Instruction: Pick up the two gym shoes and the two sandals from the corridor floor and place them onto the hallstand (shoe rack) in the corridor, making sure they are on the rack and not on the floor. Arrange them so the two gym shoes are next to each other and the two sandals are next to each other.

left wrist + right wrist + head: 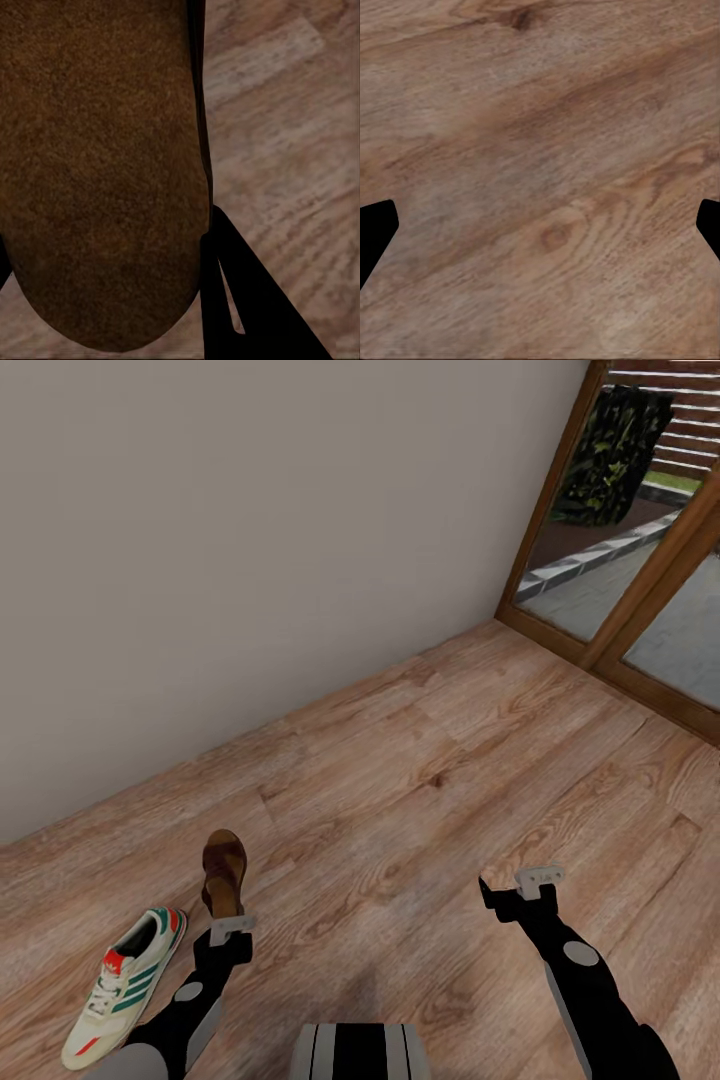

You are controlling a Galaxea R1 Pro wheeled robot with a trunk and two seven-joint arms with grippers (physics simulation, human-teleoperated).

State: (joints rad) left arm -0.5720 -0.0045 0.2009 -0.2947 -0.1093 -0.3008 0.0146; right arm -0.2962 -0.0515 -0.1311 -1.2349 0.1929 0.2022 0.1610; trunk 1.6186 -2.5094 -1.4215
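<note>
A dark brown sandal [224, 872] with a tan footbed sticks out ahead of my left gripper [226, 932], whose fingers are shut on its near end. In the left wrist view the sandal [105, 165] spreads wide and close, with one black finger [232, 300] pressed against its edge. A white gym shoe [126, 984] with green stripes and red-orange marks lies on the wood-plank corridor floor [420, 780], just left of my left arm. My right gripper [516, 890] hangs open over bare floor [540, 150], its fingertips wide apart. The hallstand is out of view.
A plain beige wall [250, 540] runs along the far side of the floor. A wood-framed glass door [610, 590] stands at the far right, with paving and a shrub outside. My own base [360, 1052] shows at the bottom centre.
</note>
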